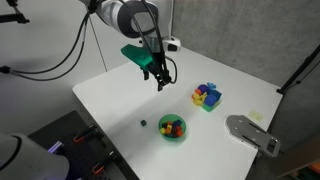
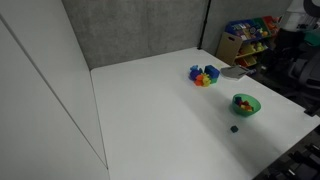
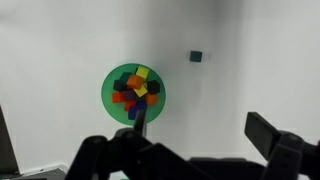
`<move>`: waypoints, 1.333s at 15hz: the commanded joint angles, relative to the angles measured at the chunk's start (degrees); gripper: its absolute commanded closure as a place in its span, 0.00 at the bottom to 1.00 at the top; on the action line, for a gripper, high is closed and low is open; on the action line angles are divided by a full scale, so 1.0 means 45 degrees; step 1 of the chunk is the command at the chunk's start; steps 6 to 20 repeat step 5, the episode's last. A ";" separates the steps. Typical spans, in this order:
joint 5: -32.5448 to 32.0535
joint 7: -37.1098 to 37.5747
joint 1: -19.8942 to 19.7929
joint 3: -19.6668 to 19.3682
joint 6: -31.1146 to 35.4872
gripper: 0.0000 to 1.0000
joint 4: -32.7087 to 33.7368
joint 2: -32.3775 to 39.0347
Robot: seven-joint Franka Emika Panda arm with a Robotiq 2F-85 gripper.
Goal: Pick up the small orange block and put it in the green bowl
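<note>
- The claw hangs above the tabletop, on the far side of the green bowl and well clear of it.
- In the wrist view the claw has its jaws spread wide with nothing between them. It grips nothing.
- No orange cube lies loose on the tabletop in any view.
- The small orange block is most likely the orange-red piece at the left of the pile inside the green bowl. Several pieces there have warm colours, so I cannot be sure which it is.
- Judged from this, the drop into the bowl looks done. The height and wide jaws suit a claw that needs to stay clear of the rim.
- The dark green cube sits alone just left of the bowl, apart from it. It is not part of the task, so it belongs outside.
- The heap of mixed blocks stands farther off to the right, away from the claw.
</note>
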 commanded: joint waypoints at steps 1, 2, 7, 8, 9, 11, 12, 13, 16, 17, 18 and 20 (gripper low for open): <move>0.0007 -0.0016 -0.0090 0.0116 -0.0045 0.00 -0.0067 -0.0075; 0.0007 -0.0019 -0.0086 0.0131 -0.0046 0.00 -0.0141 -0.0125; 0.0006 -0.0027 -0.0083 0.0143 -0.0046 0.00 -0.0223 -0.0160; 0.0006 -0.0027 -0.0083 0.0143 -0.0046 0.00 -0.0223 -0.0160; 0.0006 -0.0027 -0.0083 0.0143 -0.0046 0.00 -0.0223 -0.0160; 0.0006 -0.0027 -0.0083 0.0143 -0.0046 0.00 -0.0223 -0.0160; 0.0006 -0.0027 -0.0083 0.0143 -0.0046 0.00 -0.0223 -0.0160; 0.0006 -0.0027 -0.0083 0.0143 -0.0046 0.00 -0.0223 -0.0160; 0.0006 -0.0027 -0.0083 0.0143 -0.0046 0.00 -0.0223 -0.0160; 0.0006 -0.0027 -0.0083 0.0143 -0.0046 0.00 -0.0223 -0.0160; 0.0006 -0.0027 -0.0083 0.0143 -0.0046 0.00 -0.0223 -0.0160; 0.0006 -0.0027 -0.0083 0.0143 -0.0046 0.00 -0.0223 -0.0160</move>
